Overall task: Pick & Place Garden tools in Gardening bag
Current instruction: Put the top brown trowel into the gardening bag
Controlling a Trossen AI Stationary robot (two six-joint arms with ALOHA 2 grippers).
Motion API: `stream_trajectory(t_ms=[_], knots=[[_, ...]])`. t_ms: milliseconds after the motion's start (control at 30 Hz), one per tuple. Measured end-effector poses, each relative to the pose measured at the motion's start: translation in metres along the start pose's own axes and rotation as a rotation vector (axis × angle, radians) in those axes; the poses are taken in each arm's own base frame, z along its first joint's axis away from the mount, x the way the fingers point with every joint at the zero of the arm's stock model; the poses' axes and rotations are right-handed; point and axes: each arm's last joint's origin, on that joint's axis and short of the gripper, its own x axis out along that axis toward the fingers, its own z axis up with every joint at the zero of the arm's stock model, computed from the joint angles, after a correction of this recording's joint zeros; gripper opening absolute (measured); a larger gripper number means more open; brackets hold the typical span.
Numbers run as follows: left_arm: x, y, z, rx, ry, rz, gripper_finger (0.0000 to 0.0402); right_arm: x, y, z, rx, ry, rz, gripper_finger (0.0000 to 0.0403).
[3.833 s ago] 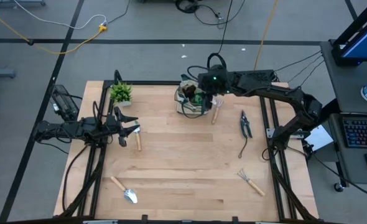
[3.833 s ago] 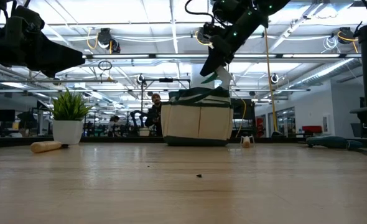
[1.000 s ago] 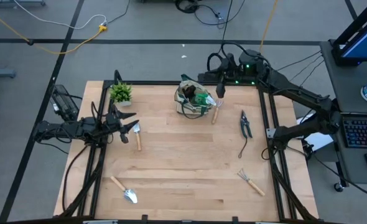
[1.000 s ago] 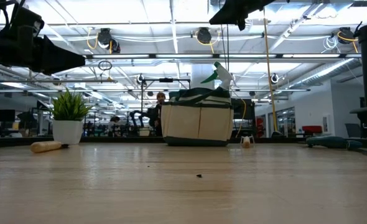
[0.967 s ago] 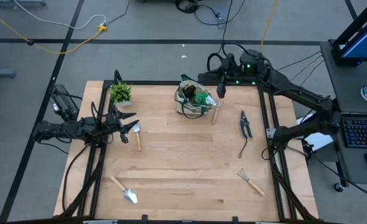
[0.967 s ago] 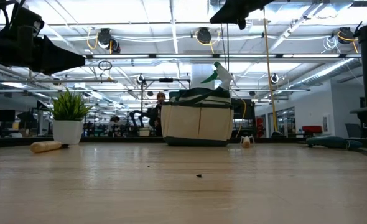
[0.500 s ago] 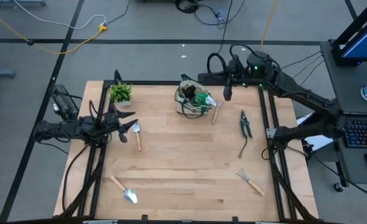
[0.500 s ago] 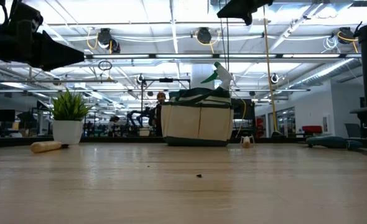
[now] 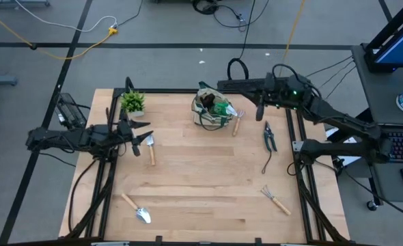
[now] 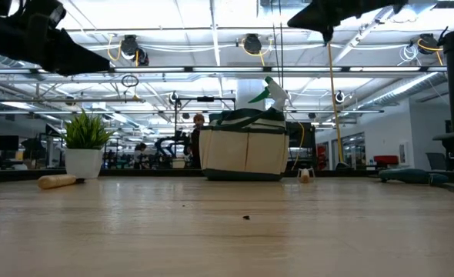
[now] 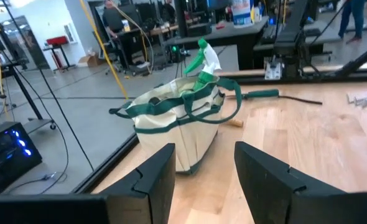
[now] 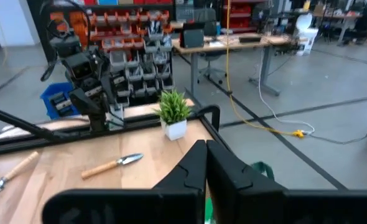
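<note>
The beige gardening bag [image 9: 211,109] with green trim stands at the table's far middle. A green spray bottle [image 10: 267,92] sticks up out of it. A wooden-handled tool [image 9: 237,123] lies against the bag's right side. On the table lie black pruning shears [image 9: 270,135], a hand rake [image 9: 276,199], a trowel [image 9: 136,208] and another wooden-handled tool [image 9: 151,152]. My right gripper [image 9: 261,113] hangs shut and empty, high up between bag and shears. My left gripper [image 9: 144,139] stands open over the left tool's metal end, empty.
A small potted plant [image 9: 133,102] stands at the far left corner, just beyond my left gripper. Bare wood stretches across the table's middle and near side. Black frame rails [image 9: 294,137] run along the left and right edges.
My right gripper has drawn away from the bag toward the table's right edge, rising and closing. My left arm has risen somewhat over its spot. The bag, the spray bottle and the tools have kept still.
</note>
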Motion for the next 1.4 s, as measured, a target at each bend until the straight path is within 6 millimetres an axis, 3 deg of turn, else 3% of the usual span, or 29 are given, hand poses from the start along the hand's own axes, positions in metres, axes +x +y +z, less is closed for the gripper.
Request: stream_trajectory(t_ms=[367,967,1400], knots=[[0.014,-0.005,0.020,0.029,0.227,-0.031,0.0170,-0.033,0.007,-0.028,0.005,-0.040,-0.051,0.0000],[0.042,-0.017,0.055,0.051,0.457,-0.142,0.0170,-0.057,0.013,-0.063,0.003,-0.045,-0.048,0.0000],[0.062,-0.031,0.055,-0.094,0.598,-0.203,0.0170,-0.066,0.017,-0.084,0.012,-0.119,-0.015,0.0000]])
